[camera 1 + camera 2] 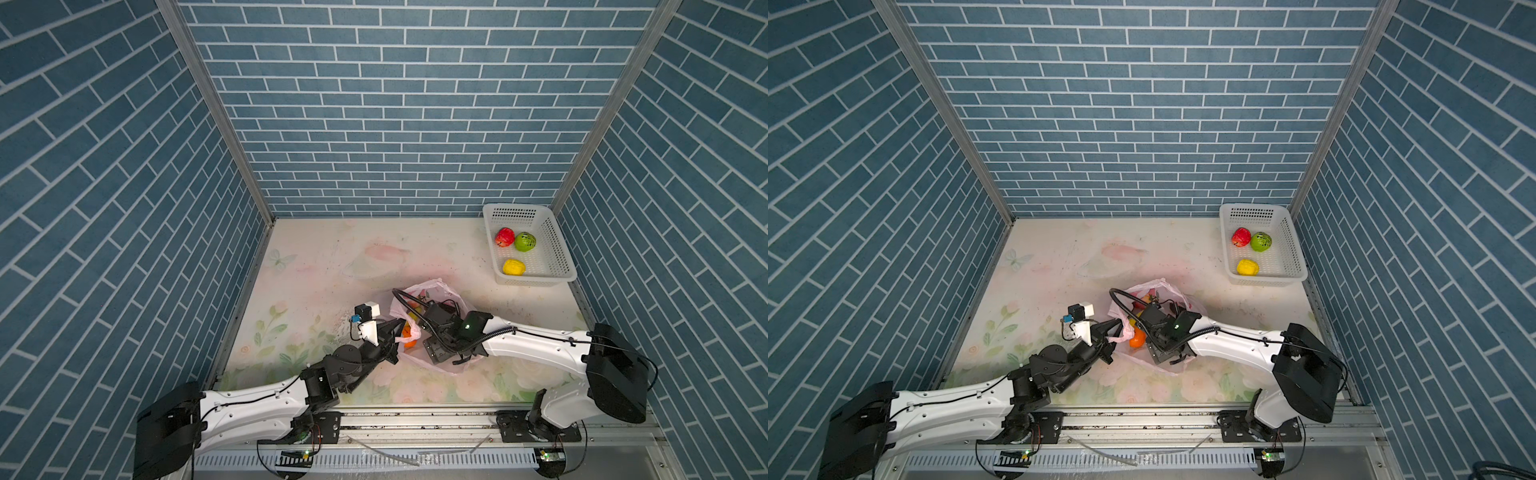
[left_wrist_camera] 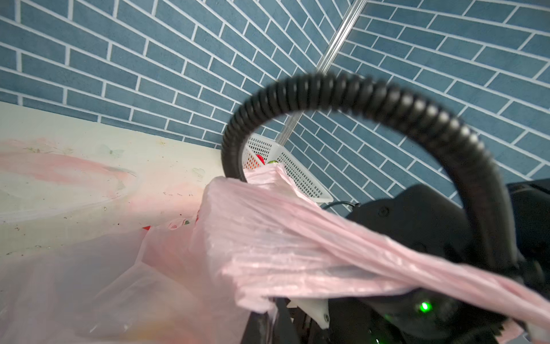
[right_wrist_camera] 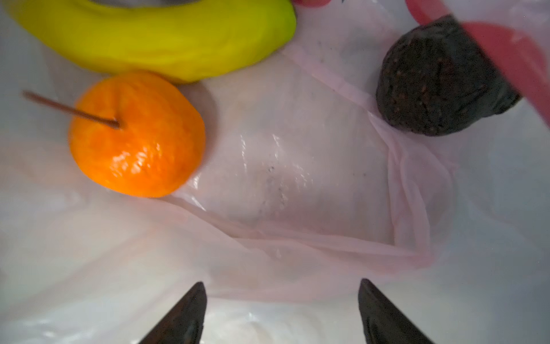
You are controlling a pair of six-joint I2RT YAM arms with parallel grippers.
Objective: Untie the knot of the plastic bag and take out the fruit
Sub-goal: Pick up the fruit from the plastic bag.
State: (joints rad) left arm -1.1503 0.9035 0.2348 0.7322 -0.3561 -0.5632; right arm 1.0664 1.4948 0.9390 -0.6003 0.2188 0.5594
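You work on a pale flowered table [image 1: 332,266] boxed in by blue brick-patterned walls [image 1: 415,104]. A white basket [image 1: 561,253] in the far right corner holds three fruits [image 1: 525,242]. The plastic bag [image 1: 440,287] lies front of centre. Your left gripper [image 1: 398,329] is clenched on the bag's edge film. Your right gripper [image 3: 281,281], released and empty, sits inside the bag, and its arm hides the mouth from above. Inside lie an orange [image 3: 137,134], a dark brown fruit [image 3: 440,80] and a yellow-green fruit [image 3: 154,35], which is cut off by the frame.
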